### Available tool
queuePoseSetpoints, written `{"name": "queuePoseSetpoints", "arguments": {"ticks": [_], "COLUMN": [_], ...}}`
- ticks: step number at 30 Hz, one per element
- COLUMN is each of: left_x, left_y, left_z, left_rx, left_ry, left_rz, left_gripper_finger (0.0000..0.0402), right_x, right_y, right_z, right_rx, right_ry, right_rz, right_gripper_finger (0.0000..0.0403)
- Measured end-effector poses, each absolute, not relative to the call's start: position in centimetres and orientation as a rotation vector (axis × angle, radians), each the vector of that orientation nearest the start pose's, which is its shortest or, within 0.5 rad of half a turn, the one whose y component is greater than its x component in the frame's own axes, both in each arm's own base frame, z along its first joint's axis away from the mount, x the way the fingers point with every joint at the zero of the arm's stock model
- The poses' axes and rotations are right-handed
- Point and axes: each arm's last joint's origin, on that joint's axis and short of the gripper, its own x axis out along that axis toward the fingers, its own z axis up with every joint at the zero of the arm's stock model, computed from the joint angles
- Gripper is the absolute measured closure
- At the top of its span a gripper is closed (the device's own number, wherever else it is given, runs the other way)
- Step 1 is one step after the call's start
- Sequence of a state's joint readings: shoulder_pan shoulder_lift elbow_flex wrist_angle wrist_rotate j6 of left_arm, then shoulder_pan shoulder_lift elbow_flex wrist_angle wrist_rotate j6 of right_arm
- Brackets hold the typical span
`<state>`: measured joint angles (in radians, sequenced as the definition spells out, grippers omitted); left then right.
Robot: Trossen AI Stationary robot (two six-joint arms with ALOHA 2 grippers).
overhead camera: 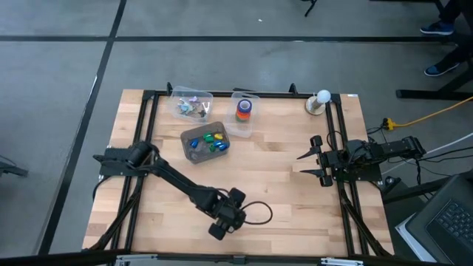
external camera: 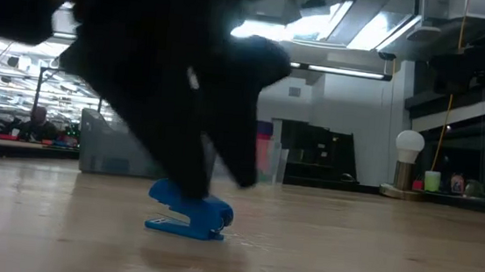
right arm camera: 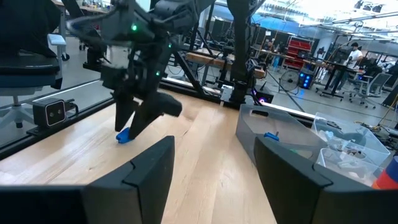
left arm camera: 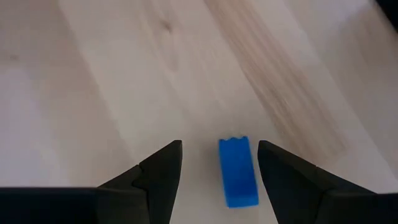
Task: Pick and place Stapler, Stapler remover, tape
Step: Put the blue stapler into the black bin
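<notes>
A small blue stapler (left arm camera: 237, 172) lies flat on the wooden table near its front edge, also seen in the low view (external camera: 190, 216) and the right wrist view (right arm camera: 123, 135). My left gripper (left arm camera: 219, 144) is open and slants down over it, one finger on either side of the stapler with a gap to each. In the high view the left gripper (overhead camera: 219, 229) hides the stapler. Tape rolls (overhead camera: 244, 109) stand stacked in a clear bin at the back. I cannot make out the stapler remover. My right gripper (overhead camera: 316, 162) waits open at the table's right side.
At the back stand three bins: a clear one with small grey things (overhead camera: 193, 104), a grey one with oblong blue, yellow and green pieces (overhead camera: 206, 142), and the tape's bin (overhead camera: 250, 125). A white ball on a stand (overhead camera: 322, 98) is at the back right. Bare wood lies between the arms.
</notes>
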<state>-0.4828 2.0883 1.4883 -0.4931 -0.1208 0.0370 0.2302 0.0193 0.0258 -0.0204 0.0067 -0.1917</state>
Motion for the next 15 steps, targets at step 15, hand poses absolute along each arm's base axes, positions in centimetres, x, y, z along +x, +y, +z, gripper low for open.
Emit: {"name": "queuePoseSetpoints", "arguments": {"ticks": [15], "left_x": [38.1], "left_y": [-20.1], "left_z": [13.3], "left_rx": [0.328], "left_ry": [1.150], "left_rz": [-0.332], "left_gripper_finger": [0.0261], "right_x": [9.5], "right_y": [2.2], "right_z": [16.9], "right_rx": [-0.193], "right_ry": [-0.008], "right_rz": [0.224], "right_gripper_finger": [0.0178]}}
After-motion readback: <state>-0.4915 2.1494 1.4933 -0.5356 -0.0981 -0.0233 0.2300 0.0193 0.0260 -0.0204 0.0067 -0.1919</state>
